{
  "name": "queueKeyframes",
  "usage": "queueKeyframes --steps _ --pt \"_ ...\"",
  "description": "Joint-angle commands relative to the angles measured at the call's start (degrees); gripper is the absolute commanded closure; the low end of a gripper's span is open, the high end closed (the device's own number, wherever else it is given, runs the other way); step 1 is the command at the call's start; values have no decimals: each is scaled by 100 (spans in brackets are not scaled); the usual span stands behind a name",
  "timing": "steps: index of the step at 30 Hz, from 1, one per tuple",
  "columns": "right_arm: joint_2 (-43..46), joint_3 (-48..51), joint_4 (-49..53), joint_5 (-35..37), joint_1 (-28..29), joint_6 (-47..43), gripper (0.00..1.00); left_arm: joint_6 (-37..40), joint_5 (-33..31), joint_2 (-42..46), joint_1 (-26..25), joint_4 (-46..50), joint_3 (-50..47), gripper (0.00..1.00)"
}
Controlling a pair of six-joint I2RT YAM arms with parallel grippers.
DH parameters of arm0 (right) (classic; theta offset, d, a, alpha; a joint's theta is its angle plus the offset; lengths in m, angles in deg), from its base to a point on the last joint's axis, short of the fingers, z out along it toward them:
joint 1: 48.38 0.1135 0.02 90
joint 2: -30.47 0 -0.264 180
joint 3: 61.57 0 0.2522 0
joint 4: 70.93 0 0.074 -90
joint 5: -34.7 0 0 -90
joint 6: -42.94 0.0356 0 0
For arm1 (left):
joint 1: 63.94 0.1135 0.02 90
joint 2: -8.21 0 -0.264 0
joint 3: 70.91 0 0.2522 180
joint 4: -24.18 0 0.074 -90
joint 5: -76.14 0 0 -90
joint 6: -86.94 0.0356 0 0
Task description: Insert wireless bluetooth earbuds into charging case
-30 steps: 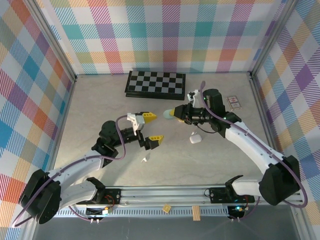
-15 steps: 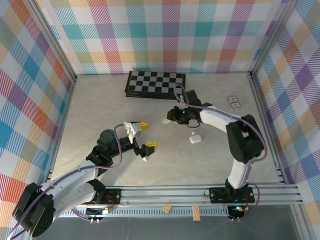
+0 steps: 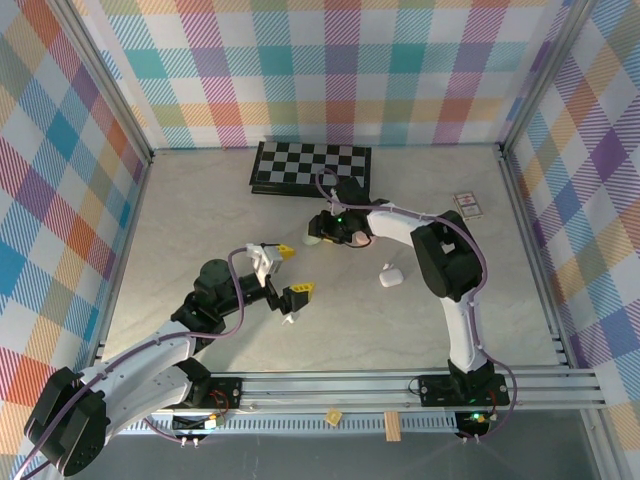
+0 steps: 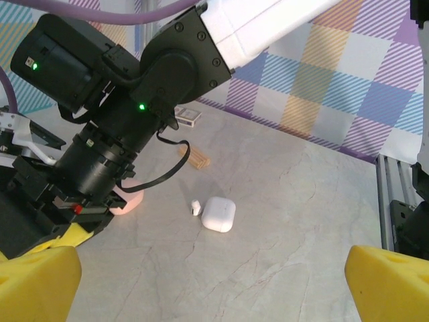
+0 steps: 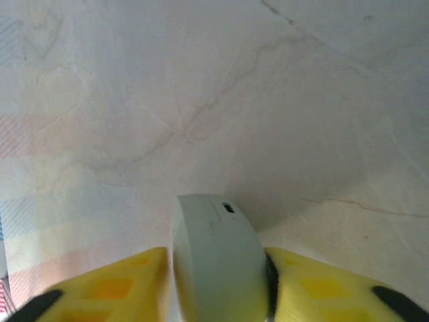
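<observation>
Top view: the right pincer (image 3: 322,234), centre frame, is letting go of the mint case (image 3: 314,237), probably after repositioning it. The left pincer (image 3: 292,270), lower left, stands open, ready to pick.

Left wrist view: a white earbud (image 4: 196,208) lies on the bench (image 4: 288,201) at centre frame, just beside the white case (image 4: 218,215).

Right wrist view: the mint case sits on edge, between the opening jaws.

Earbud (image 4: 195,208) lies just beside case (image 4: 218,215) — on table (image 4: 288,194).

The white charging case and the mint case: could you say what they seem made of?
White charging case: probably smooth plastic, rounded moulded corners. Mint charging case at the right gripper: likely satin plastic, even colour, moulded seam and small recess.
</observation>
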Motion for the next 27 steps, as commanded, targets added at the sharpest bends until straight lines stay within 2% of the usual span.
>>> queueKeyframes --steps 1,3,7,11,17,22,24,27 --pt "180 -189 376 231 -21 -399 49 -74 -97 97 -10 80 -15 0" --pt "424 -176 616 443 -33 -672 42 -74 -153 89 -10 99 3 0" --pt "970 131 840 762 -137 -962 36 -78 -214 -4 -8 53 33 0" --pt "1852 1006 617 1162 -313 -876 31 -64 -219 -206 -19 -10 81 0" --pt "3542 2902 186 1766 -705 47 27 24 -192 -570 -64 -189 193 0" --pt "4837 4082 693 2510 -904 847 24 71 -141 -887 -107 -362 284 0" --pt "5177 4428 778 2535 -903 1042 23 68 -119 -1038 -116 -476 310 0" --pt "5355 4758 741 2200 -901 1367 23 43 -63 -1267 -124 -682 362 0"
